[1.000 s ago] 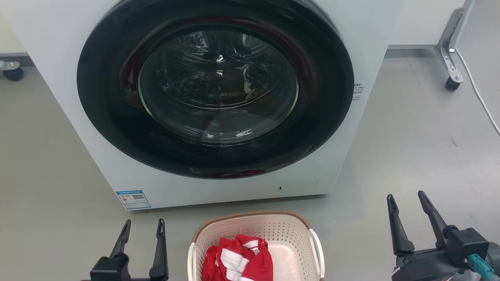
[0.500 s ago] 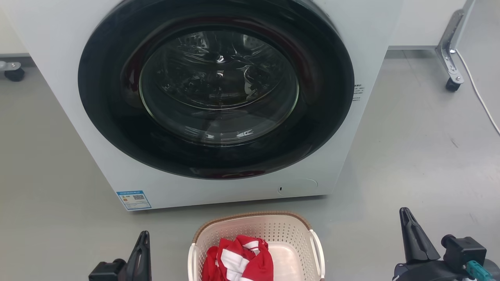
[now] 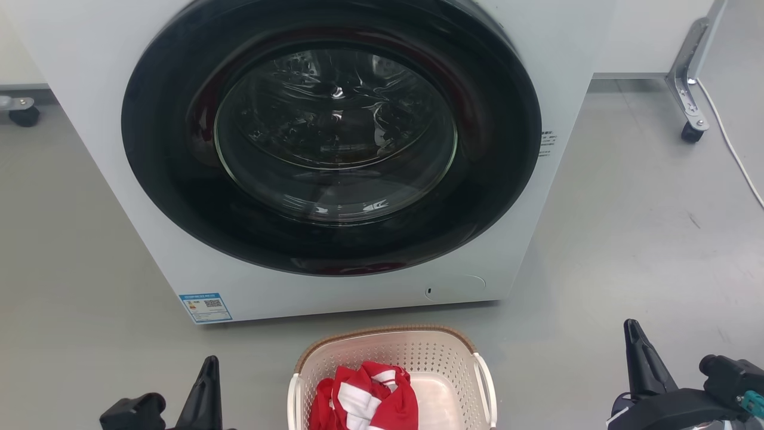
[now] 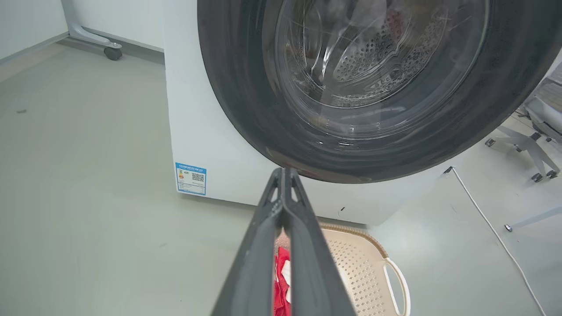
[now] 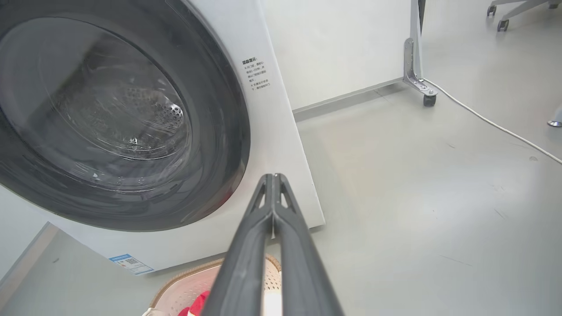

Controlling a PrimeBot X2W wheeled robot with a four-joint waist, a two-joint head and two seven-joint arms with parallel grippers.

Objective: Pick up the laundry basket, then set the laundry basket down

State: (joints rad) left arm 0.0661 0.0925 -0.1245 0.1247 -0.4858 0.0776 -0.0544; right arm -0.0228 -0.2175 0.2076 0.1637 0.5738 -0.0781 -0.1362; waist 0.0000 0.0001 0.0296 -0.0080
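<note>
Laundry basket [image 3: 418, 352] sitting on floor [image 3: 627, 239] just before washing machine [image 3: 358, 292], not yet gripped.
Left gripper [image 3: 206, 388] and right gripper [image 3: 641, 358] are hovering either side of it, fingers pressed together on nothing. Risk: reaching the side handles [image 3: 486, 382] clenched, they would be shoving the light basket askew; uneven lifting would be spilling the red garment [image 3: 364, 397].

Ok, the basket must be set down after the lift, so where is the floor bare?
Bare floor lies right of the washing machine, out to the white cable, and on its left toward the caster. It is tight between the machine's base and the laundry basket, with the left gripper and right gripper flanking it.
</note>
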